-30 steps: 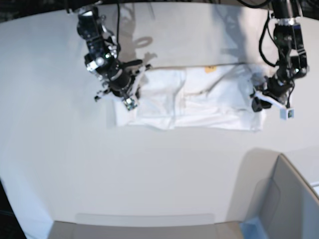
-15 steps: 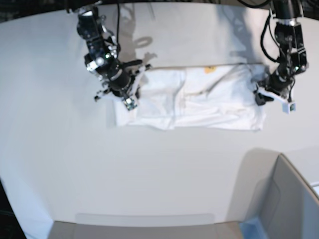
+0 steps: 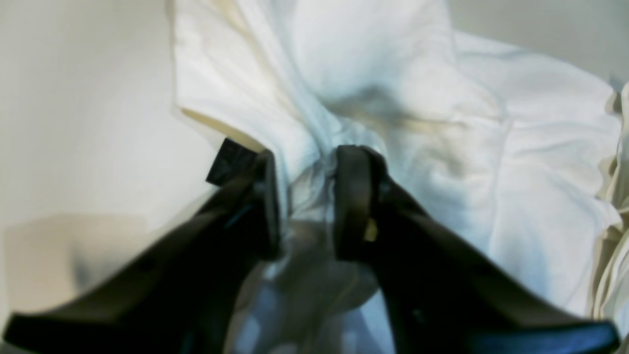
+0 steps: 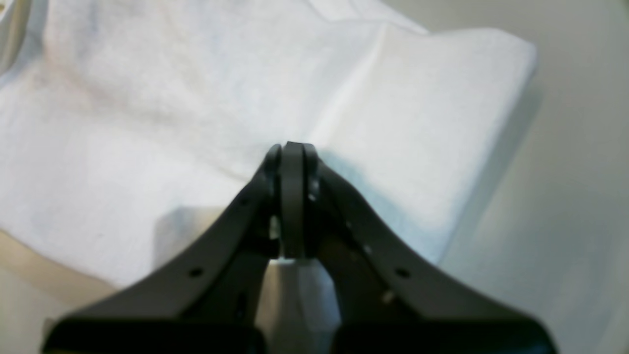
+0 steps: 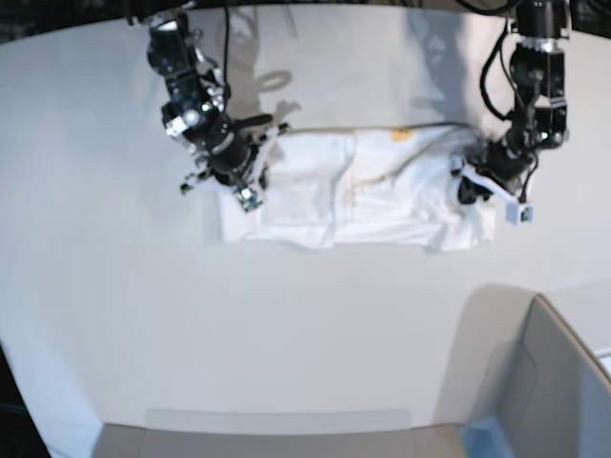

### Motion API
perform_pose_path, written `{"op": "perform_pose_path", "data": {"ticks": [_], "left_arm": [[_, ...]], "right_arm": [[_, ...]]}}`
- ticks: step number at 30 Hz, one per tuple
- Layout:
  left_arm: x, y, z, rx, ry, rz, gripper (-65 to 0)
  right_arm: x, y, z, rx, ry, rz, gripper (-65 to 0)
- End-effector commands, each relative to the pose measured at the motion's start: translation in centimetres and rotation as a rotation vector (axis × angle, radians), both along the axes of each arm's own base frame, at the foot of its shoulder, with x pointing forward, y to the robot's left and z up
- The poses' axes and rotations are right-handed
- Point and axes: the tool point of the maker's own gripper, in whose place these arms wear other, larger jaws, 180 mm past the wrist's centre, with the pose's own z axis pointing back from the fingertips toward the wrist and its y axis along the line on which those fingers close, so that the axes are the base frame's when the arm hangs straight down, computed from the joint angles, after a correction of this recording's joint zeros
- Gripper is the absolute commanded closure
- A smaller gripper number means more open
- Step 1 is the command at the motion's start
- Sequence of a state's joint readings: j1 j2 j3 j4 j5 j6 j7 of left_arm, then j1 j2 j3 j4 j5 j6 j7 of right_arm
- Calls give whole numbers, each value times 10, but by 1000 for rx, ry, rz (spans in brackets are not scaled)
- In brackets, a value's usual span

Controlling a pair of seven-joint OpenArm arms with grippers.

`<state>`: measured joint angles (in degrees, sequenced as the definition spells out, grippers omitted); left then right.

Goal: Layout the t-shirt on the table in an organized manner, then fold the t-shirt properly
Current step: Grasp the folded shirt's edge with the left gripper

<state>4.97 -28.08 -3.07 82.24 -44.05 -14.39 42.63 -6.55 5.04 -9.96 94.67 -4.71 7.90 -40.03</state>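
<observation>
The white t-shirt (image 5: 382,196) lies as a long folded strip across the middle of the table (image 5: 286,334), with a bit of orange print (image 5: 403,134) at its far edge. At the strip's right end, my left gripper (image 5: 466,186) pinches bunched cloth. In the left wrist view the t-shirt (image 3: 442,123) is gathered between the fingers of the left gripper (image 3: 307,196). My right gripper (image 5: 250,196) stands at the strip's left end. In the right wrist view the right gripper (image 4: 293,147) is shut, tips together over smooth t-shirt (image 4: 196,98) cloth.
A grey box (image 5: 554,382) stands at the lower right corner of the base view, and a low grey edge (image 5: 277,434) runs along the bottom. The table's curved far rim (image 5: 315,8) is just behind both arms.
My left gripper has moved left along the strip and closed on the shirt's right end, which has bunched and pulled inward. The right arm has not moved.
</observation>
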Motion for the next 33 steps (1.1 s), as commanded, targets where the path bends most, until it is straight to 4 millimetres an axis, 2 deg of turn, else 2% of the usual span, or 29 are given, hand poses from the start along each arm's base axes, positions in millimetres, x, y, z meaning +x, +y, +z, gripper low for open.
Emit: {"op": "perform_pose_path", "data": {"ticks": [1, 3, 6, 10, 12, 20, 26, 33], "left_arm": [[3, 17, 7, 15, -8, 34, -91], [-1, 36, 2, 7, 3, 104, -2], [-7, 58, -7, -6, 26, 183, 0], [-1, 71, 5, -4, -9, 217, 0], [5, 74, 18, 1, -50, 220, 0], [20, 37, 70, 17, -126, 89, 0], [19, 9, 84, 2, -124, 19, 0], [16, -33, 104, -45, -146, -50, 0]], "right_arm": [[3, -2, 5, -10, -13, -3, 0], [3, 0, 5, -7, -13, 0, 0], [3, 1, 5, -6, -12, 3, 0], [3, 1, 5, -6, -12, 3, 0], [3, 1, 5, -6, -12, 3, 0], [3, 3, 6, 1, -12, 4, 0], [3, 4, 5, 4, -11, 4, 0], [4, 9, 7, 19, -14, 4, 0]]}}
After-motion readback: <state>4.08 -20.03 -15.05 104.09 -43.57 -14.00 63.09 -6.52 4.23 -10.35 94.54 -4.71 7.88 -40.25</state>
